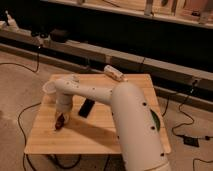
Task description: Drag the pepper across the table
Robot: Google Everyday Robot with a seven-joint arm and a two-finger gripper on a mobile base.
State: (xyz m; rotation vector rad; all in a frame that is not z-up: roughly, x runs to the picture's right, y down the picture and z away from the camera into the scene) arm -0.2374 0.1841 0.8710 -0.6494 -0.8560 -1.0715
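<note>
The gripper (61,118) is down low over the left part of the rectangular light wood tabletop (95,134), at the end of the thick white jointed arm (127,107) that reaches in from the lower right, bends at a rounded elbow near the table's left edge and drops toward the surface. Whether it is closed or spread, and whether it truly has a grip on anything, cannot be told from this view. Right at its tip lies the small slim dark-red chili pepper (59,121), resting on the wood near the left front corner, touching or nearly touching the tool. Just to the right, apart from the pepper, a flat black phone (86,107) lies on the planks, and a pale oblong object (114,73) sits at the far edge. Counted out: one pepper, one phone, one pale object, one table, one arm. By my judgement the contact stage is in hand, with the drag itself either beginning or about to begin. The next move calls for steady downward pressure while sliding sideways along the wood, on a path that skirts the phone so the chili does not roll free or catch on it.
</note>
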